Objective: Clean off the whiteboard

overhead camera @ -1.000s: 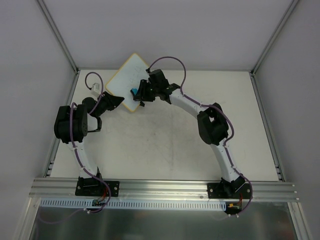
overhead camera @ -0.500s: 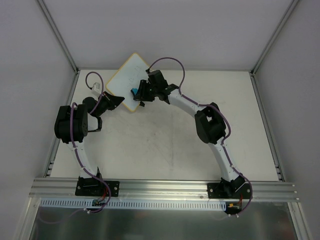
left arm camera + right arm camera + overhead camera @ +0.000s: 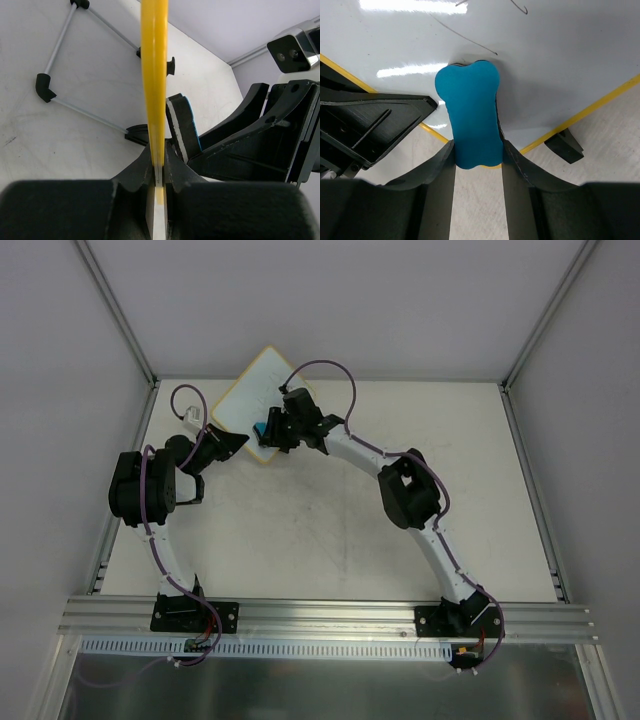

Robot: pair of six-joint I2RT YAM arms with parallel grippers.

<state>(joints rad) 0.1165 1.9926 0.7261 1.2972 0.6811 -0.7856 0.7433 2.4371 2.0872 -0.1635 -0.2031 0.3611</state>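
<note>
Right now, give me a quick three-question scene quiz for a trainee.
1. True or false: the left jaws are shut on the edge of the whiteboard.
2. What do the right jaws hold? A marker, B eraser, C cloth.
3. Fill in: in the right wrist view, pen marks lie ___ the eraser.
Key: 1 true; 2 B; 3 above.

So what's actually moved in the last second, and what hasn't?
The right gripper, holding the blue eraser, slid leftward across the whiteboard, towards the left gripper. The left gripper stayed put, clamped on the board's edge, and the board itself didn't shift.
</note>
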